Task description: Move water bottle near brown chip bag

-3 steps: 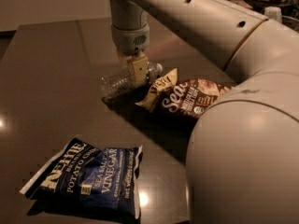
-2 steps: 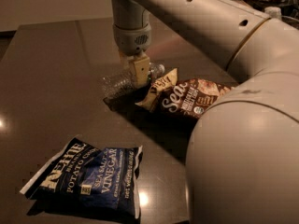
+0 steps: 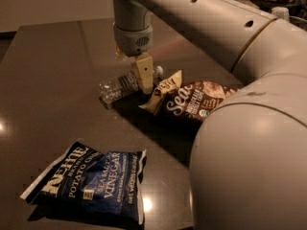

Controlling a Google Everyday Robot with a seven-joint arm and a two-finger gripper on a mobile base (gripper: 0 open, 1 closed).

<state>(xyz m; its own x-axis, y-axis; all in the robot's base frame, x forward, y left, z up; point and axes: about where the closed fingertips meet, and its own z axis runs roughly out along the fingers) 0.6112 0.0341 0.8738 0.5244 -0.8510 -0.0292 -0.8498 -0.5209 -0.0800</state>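
Currently, the gripper (image 3: 144,80) sits low over the dark table (image 3: 53,80), hanging from the wrist at roughly 12 o'clock in your view. It comes straight down onto the water bottle (image 3: 117,86). Its cream lower part crosses the front of the bottle close to the neck, where the label band is. The gripper is against the bottle or just in front of it. It is spread wide open, not pinching the bottle.

Bottle: lying on its side on the table, not lifted. The white cap points toward 2 o'clock and the clear base toward 8 o'clock.

Brown chip bag (image 3: 192,102): lying flat at about 4 o'clock from the bottle's cap. Its cream-yellow end is turned toward the bottle and sits just beside the cap and the gripper. You cannot tell whether bag and bottle actually touch.

Blue bag (image 3: 91,183): lying flat at about 7 o'clock from the bottle, well apart from it, with white lettering facing up.

Arm (image 3: 201,18): it runs from the upper middle of your view down to 3 o'clock. Its large pale segment fills the lower right and covers the right end of the brown chip bag.
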